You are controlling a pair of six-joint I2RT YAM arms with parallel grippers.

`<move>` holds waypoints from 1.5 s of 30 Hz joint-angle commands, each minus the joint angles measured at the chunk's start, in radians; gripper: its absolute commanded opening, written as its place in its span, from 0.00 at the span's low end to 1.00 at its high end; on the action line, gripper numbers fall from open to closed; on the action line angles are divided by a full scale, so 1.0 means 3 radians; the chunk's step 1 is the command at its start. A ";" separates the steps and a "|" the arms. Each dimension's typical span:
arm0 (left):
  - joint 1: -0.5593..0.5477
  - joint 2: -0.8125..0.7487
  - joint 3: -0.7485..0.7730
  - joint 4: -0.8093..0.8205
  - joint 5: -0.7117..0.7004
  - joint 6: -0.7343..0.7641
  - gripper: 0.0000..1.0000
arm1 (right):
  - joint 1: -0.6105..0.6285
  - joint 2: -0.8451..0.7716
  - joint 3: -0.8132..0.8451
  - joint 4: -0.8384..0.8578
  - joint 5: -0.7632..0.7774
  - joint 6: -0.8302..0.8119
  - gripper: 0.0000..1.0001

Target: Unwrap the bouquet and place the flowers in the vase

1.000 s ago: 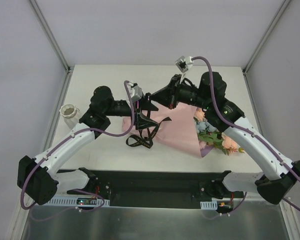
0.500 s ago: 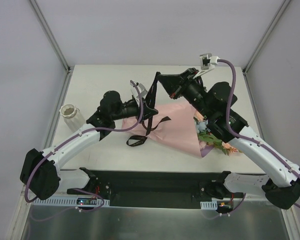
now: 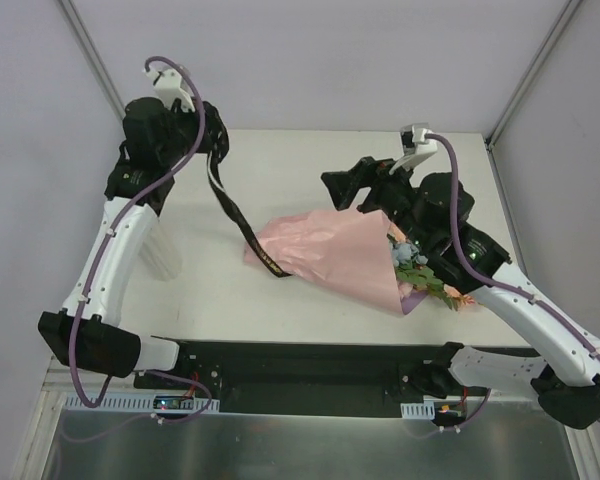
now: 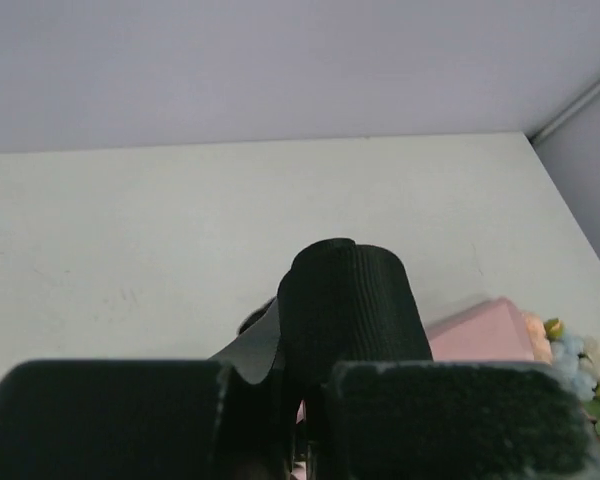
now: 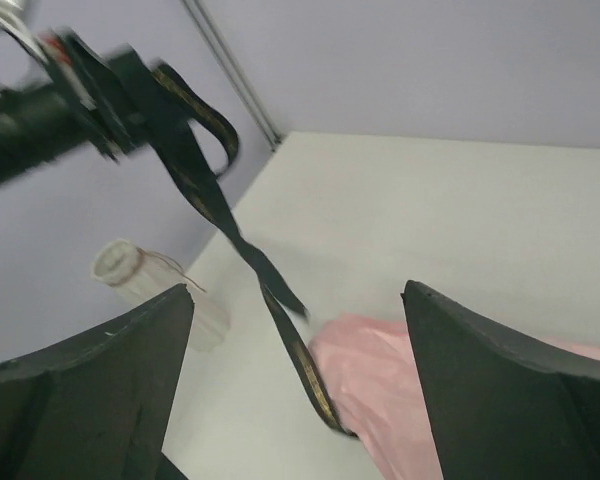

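Item 1, L claw (image 3: 217,152): raised high over far-left part of surface (image 3: 310,150). Fingers (image 4: 460,420) together, clamped on black ribbon (image 3: 236,214), w/ a fold of ribbon bulging up betw. the two pads in L wrist view. Item 2, black ribbon: one long strip w/ gold print, slanting down from L claw to narrow end of bouquet (image 3: 330,255), twisted partway along. Lower end sits at the paper's tip; cannot tell whether it is caught under it. Item 3, bouquet: cone of pink paper, purple lining showing at wide end, lying flat on surface approx. centre-right. Narrow end points left, wide end toward near-right. Item 4, flowers (image 3: 422,268): pale blue, peach and pink heads w/ green leaves, at cone's wide mouth, just beside R arm. Stems are inside the paper, not visible. Item 5, R claw (image 3: 346,182): held above surface just beyond bouquet's far edge, pointing left. Fingers (image 5: 510,400) wide apart, nothing betw. them, clear of both paper and ribbon. Item 6, vase (image 5: 120,268): white ribbed cylinder at left edge of surface, well apart from bouquet. Seen in R wrist view partly behind one finger, below the hanging ribbon; not clearly made out in top view, where L arm crosses that area. Upright or tilted: cannot tell.
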 commanded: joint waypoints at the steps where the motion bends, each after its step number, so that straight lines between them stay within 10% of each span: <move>1: 0.0132 0.0112 0.0708 -0.0217 -0.0243 -0.0112 0.00 | -0.0032 -0.0128 -0.0257 -0.0288 0.0037 -0.0177 0.89; 13: 0.0777 0.1145 0.2401 -0.0330 -0.0541 0.0077 0.00 | -0.0037 -0.0272 -0.0570 -0.0534 -0.0112 -0.0126 0.88; 40: 0.1380 0.2433 0.2290 -0.1438 -0.0800 0.0220 0.00 | -0.0037 -0.0225 -0.0876 -0.1198 -0.0858 -0.0085 0.87; 45: 0.1385 0.2383 0.2152 -0.1506 -0.0775 0.0118 0.50 | -0.0037 -0.0374 -0.0984 -0.1137 -0.0613 -0.0044 0.88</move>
